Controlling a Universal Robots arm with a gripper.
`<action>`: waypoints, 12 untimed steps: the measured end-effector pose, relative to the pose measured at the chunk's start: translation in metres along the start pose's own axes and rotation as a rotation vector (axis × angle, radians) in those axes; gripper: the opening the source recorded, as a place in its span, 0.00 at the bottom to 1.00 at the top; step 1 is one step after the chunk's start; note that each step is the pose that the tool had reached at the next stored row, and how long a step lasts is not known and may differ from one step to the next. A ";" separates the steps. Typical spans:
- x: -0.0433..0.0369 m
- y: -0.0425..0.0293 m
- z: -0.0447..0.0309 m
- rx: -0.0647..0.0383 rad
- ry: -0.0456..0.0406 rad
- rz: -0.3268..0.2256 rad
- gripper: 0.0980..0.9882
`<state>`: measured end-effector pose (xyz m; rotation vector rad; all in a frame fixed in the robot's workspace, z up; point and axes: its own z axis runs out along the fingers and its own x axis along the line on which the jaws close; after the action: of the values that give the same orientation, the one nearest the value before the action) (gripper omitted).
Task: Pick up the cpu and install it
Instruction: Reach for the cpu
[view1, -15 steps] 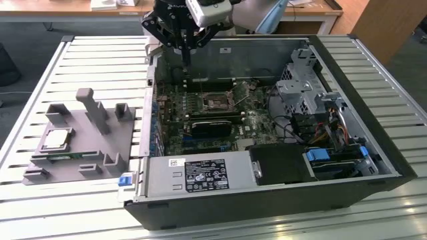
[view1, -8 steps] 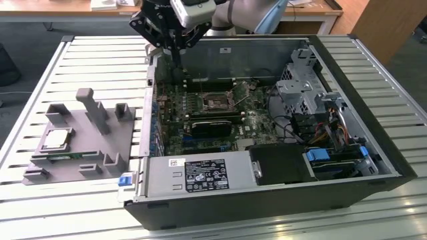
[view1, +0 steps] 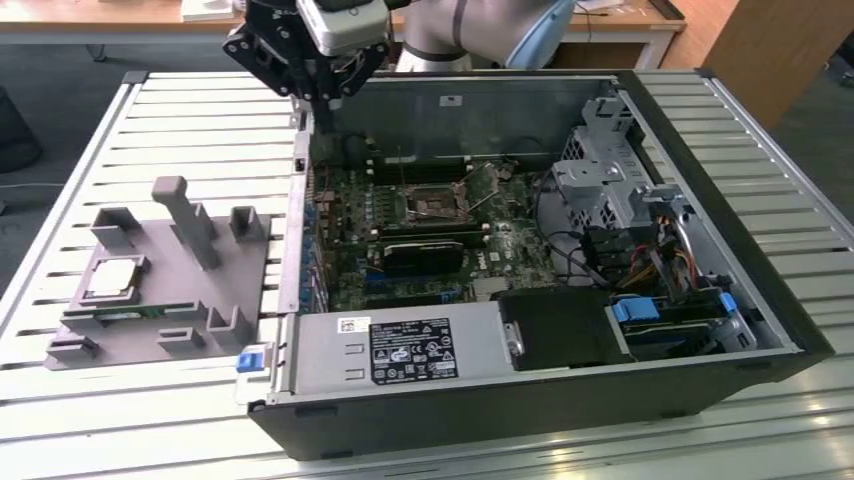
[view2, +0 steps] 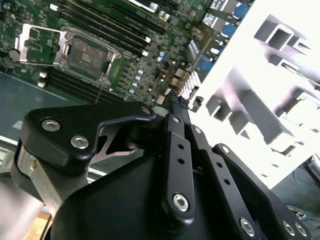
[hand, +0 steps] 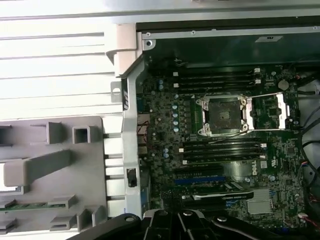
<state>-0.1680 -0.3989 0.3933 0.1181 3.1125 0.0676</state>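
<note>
The cpu (view1: 114, 278), a flat silver square, lies in a holder on the grey fixture (view1: 200, 300) at the exterior view's left, outside the open computer case (view1: 694, 250). On the motherboard the cpu socket (view1: 438, 207) (view2: 85, 54) (hand: 222, 115) is bare, and its load plate (hand: 270, 111) is swung open beside it. My gripper (view1: 322, 112) (view2: 175, 99) (hand: 179, 216) hangs above the case's far left wall, well away from the cpu. Its black fingers (view2: 176, 130) are pressed together with nothing between them.
A green memory stick (view1: 127, 313) (hand: 35, 205) sits in the fixture near the cpu, among upright grey posts (view1: 187, 215). Inside the case are a black card (view1: 427, 250), the power supply (view1: 400, 350) and a drive cage (view1: 601, 180). A slatted metal table (view1: 200, 120) carries everything.
</note>
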 end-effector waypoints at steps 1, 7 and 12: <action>0.0040 -0.0003 -0.0001 0.000 -0.0001 0.000 0.01; 0.0247 -0.0019 -0.0006 0.000 -0.0001 0.000 0.01; 0.0400 -0.0030 -0.0010 0.000 0.0000 0.000 0.01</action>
<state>-0.2081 -0.3989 0.3931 0.1181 3.1125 0.0676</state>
